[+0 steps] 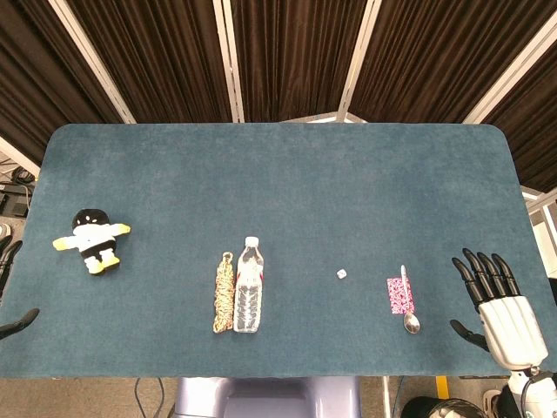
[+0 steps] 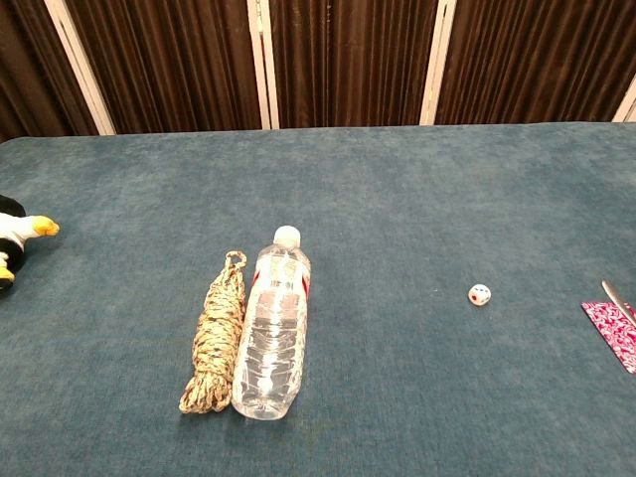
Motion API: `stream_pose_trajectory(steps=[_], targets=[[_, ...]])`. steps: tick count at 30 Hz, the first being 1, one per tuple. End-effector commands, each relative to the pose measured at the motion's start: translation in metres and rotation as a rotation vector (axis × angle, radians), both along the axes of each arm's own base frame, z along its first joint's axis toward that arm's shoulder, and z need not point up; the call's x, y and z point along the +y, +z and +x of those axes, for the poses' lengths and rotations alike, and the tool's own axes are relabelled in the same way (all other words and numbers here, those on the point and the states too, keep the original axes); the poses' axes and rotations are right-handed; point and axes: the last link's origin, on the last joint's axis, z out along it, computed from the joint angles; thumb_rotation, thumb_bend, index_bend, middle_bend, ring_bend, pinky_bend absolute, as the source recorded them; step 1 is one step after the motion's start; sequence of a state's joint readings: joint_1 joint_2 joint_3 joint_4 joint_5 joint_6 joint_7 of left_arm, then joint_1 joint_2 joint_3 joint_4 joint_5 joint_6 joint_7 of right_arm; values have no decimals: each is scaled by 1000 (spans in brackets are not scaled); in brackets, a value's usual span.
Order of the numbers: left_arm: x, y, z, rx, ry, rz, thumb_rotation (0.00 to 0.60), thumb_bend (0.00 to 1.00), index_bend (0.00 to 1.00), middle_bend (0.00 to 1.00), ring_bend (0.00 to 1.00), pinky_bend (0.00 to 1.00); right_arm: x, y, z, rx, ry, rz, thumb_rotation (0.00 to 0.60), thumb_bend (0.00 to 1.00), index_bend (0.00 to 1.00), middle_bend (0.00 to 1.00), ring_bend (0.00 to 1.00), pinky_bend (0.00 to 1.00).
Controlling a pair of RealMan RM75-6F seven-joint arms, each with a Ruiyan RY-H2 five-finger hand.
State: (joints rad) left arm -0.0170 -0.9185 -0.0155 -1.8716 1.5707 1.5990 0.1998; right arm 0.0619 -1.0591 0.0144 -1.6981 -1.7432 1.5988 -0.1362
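The big blue felt tabletop (image 1: 278, 174) held everything. The right hand (image 1: 498, 306) sat at 4 o'clock, fingers spread, holding nothing. The left hand (image 1: 10, 287) peeked in at 8 o'clock; I could not tell its state. The clear plastic bottle (image 2: 271, 328) lay touching the tan rope bundle (image 2: 214, 338). It looked light, smooth and slippery; the middle seemed best to hold. The small plush doll (image 1: 92, 241) lay at 9 o'clock. The tiny white die (image 2: 480, 295) lay apart.

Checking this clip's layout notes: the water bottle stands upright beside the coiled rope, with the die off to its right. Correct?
Not quite. The water bottle lies on its side, cap pointing away, as the chest view shows. It is beside the coiled rope, with the die off to its right.
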Motion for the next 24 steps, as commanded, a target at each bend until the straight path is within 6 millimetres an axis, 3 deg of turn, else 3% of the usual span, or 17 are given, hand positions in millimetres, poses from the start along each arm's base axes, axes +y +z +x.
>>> stream_pose_trajectory(steps=[1,9,10,11,12,13,14,16,17,20,24], targets=[[0,0,0,-1,-1,-3,600,0,0,0,0,0,-1,-1,-2,0,-5,6,600,0,0,0,0,0],[1,-1,1,13,-10,6,600,0,0,0,0,0,-8,-12,-7,45,-12,50,600,9,0,16,0,0],[2,-1,1,18,-10,9,600,0,0,0,0,0,-11,-16,-8,56,-13,69,600,30,0,46,15,0],[4,-2,0,23,-7,11,600,0,0,0,0,0,-16,-21,-10,72,-16,94,600,125,0,186,116,21],[5,-3,-1,23,-3,9,600,0,0,0,0,0,-22,-24,-11,90,-11,109,600,214,0,295,208,87],[7,-4,-2,22,3,7,600,0,0,0,0,0,-28,-28,-11,103,0,120,600,381,0,471,372,261],[8,-4,-3,24,10,6,600,0,0,0,0,0,-35,-32,-11,116,7,135,600,534,0,580,512,483],[11,-6,-5,29,26,5,600,0,0,0,0,0,-46,-42,-9,130,20,171,600,707,0,652,622,768],[13,-7,-7,33,36,2,600,0,0,0,0,0,-53,-49,-7,124,25,207,600,763,0,669,653,847],[17,-10,-8,38,52,1,600,0,0,0,0,0,-67,-65,-5,120,33,306,600,806,0,677,687,952],[20,-16,-7,56,75,-3,600,0,0,0,0,0,-82,-86,0,151,37,432,600,817,0,682,712,998]])
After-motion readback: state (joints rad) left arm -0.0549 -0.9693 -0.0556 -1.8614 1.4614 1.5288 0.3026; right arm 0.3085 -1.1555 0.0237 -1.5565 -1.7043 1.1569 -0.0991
